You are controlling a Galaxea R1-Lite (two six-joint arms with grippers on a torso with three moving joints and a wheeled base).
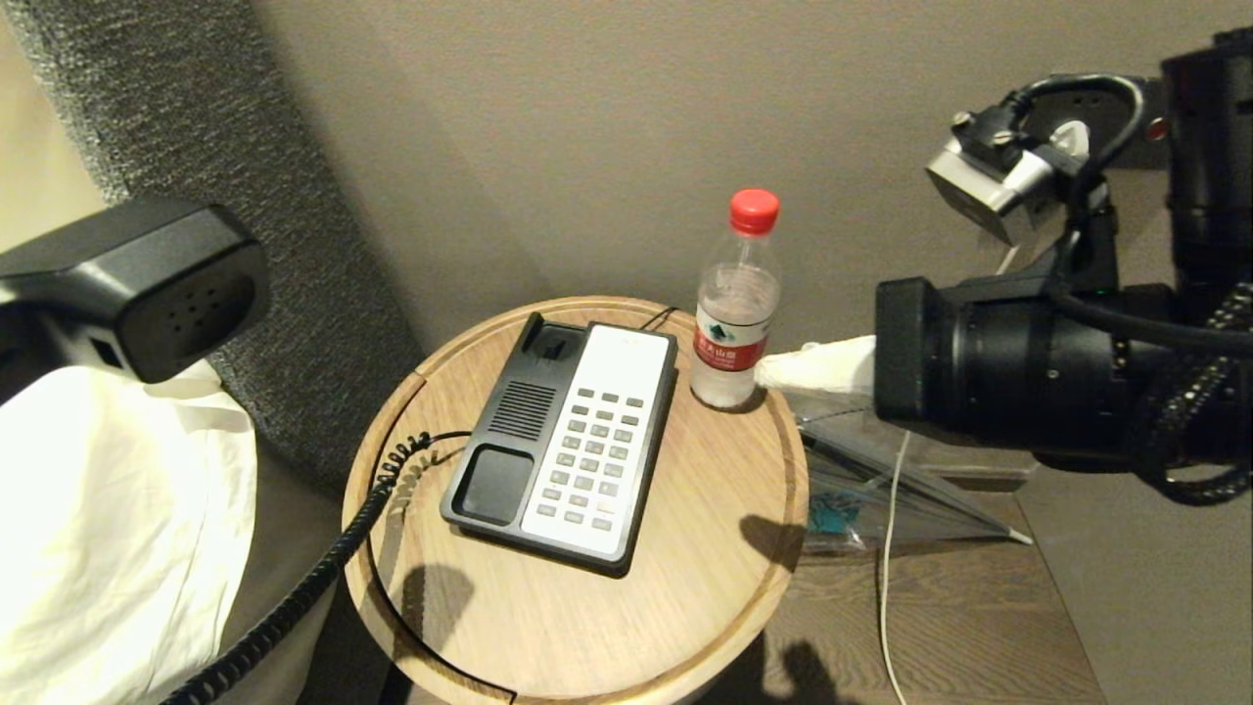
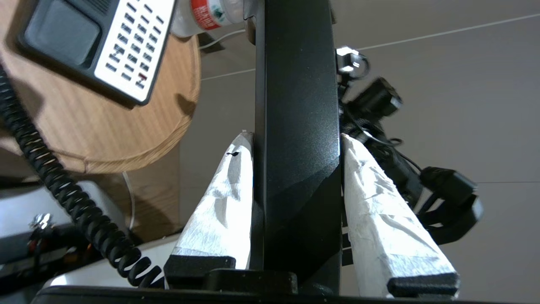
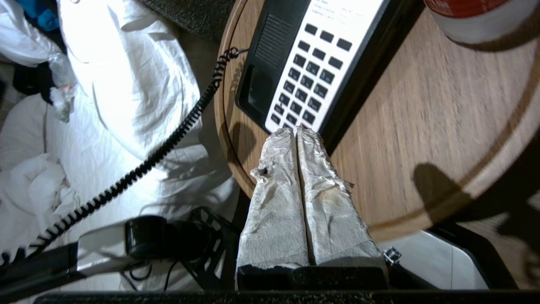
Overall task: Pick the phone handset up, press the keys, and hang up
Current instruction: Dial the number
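Already the phone handset point(image 1: 137, 284) was off its cradle, pinched in the left hand point(image 2: 295, 139) up beside the counter point(image 1: 685, 578). Pressing seemed next: the right hand point(image 3: 297, 131), fingers pressed together, hung to the right of the keys point(image 3: 310, 80); hanging up remained.

arm point(image 1: 1028, 367): blk cyl housing | cables: blk | tool point(image 3: 296, 131) fingers: white-wrapped
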